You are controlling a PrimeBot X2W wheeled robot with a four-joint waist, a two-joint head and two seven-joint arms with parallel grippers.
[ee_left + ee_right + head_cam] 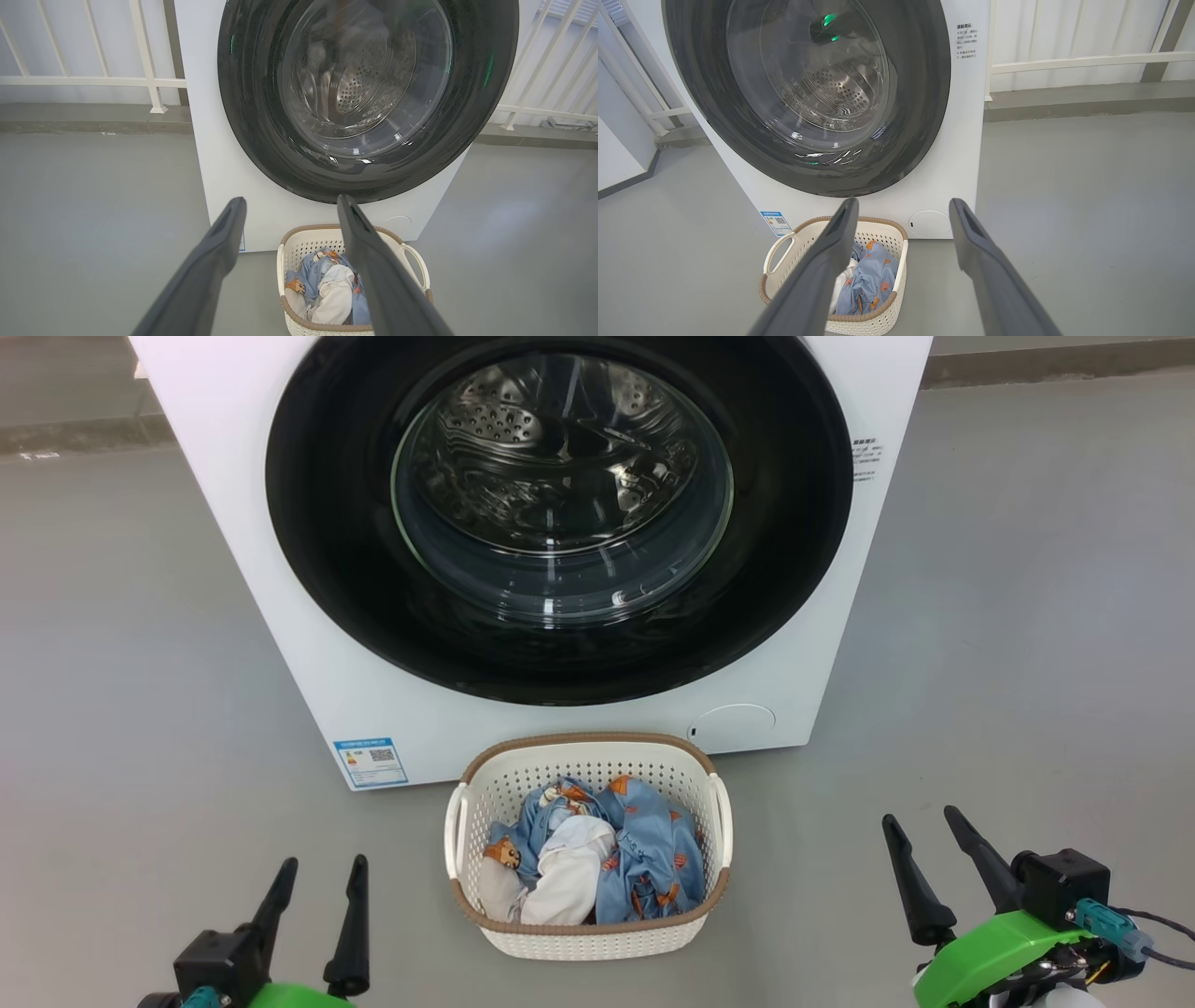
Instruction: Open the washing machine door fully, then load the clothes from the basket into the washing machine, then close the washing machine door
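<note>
The white washing machine (308, 644) stands straight ahead, and its round black-rimmed door (560, 658) is shut flat against the front. Behind the door's glass the steel drum (560, 448) is visible. On the floor just before the machine sits the cream basket (588, 933), holding the light-blue printed clothes (653, 859) and a white garment (569, 882). My left gripper (322, 870) is open at the lower left, left of the basket and well apart from it. My right gripper (922, 821) is open at the lower right, also apart from the basket.
Grey floor (1027, 616) spreads on both sides of the machine. A blue energy sticker (371, 762) and a round flap (733, 723) mark the machine's lower front. White railings (93, 81) run behind it on a raised grey kerb (1087, 100).
</note>
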